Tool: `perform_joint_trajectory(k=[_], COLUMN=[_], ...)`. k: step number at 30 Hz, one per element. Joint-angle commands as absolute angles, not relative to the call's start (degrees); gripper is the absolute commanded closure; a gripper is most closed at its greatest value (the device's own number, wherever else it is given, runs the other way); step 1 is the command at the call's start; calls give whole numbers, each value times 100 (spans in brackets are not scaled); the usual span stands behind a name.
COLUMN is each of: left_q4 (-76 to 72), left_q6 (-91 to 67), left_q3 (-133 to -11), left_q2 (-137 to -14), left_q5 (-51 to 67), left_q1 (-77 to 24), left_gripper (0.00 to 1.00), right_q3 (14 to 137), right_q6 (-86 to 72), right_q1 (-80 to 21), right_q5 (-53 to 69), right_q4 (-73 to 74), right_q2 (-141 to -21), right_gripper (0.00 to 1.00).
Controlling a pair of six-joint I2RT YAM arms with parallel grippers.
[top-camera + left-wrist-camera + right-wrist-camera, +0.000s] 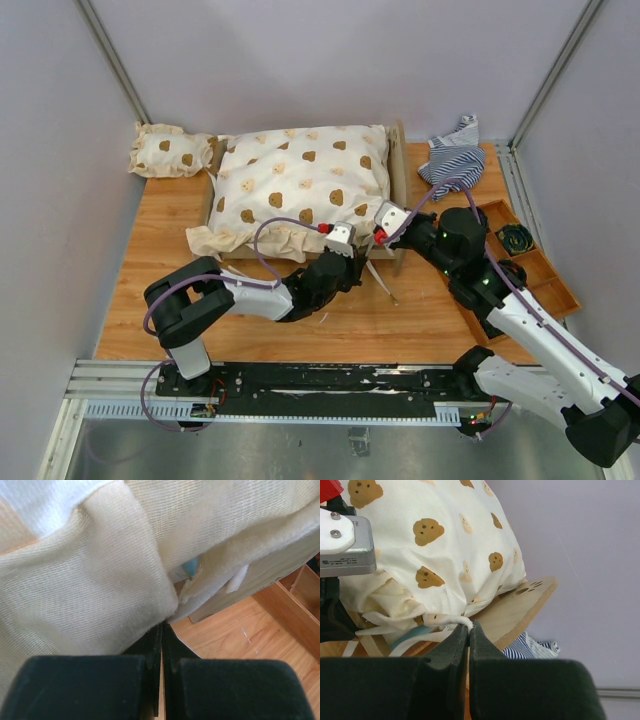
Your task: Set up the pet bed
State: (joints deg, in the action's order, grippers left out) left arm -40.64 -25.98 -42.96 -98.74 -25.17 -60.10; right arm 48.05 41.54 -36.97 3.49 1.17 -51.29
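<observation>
**woodnut:** so where's the bed? all I see is pillow lol

**me:** Yeah, the rectangular light-wood pet bed [398, 178] is mostly buried. It sits on the far half of the orange wooden table [130, 250], and the big cream bear-print cushion [300, 185] covers nearly the whole frame, base included. From above only the right end and a sliver on the left poke out. My right wrist view catches the rounded wooden end board [532, 595] (paw prints on it), standing upright.

**woodnut:** which way does it run?

**me:** Long axis goes left to right across the table. The right end board points at the crumpled blue-and-white striped cloth [455, 155] in the far right corner, and the near long side faces my bases.

**woodnut:** and your grippers?

**me:** Right gripper [468, 627] is clamped on a thin white cord [464, 622] coming out from under the cushion at the bed's near right corner. Left gripper [161, 626] is squeezed fully together just beside it. The cushion's cream cloth runs right down to the fingertips, but I can't tell whether any is actually pinched (that view is mostly cloth). The compartmented wooden tray [548, 272] on the right is partly hidden by my right arm.
</observation>
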Motion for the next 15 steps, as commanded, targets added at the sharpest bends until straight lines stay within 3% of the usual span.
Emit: perform_joint_trajectory(k=[1,15], left_q4=[-4113,-4052], left_q6=[-2710,-3004], left_q3=[-4371,-4420], left_q2=[-9704,-9677], left_q5=[-3289,-3264], left_q1=[-5959,-5894], left_gripper=[100,100], right_q3=[5034,5026], right_q6=[4806,5426], right_q1=[-3778,-3778], right_q5=[582,799], right_q4=[-279,-340], right_q2=[-5044,-4955], right_gripper=[100,100])
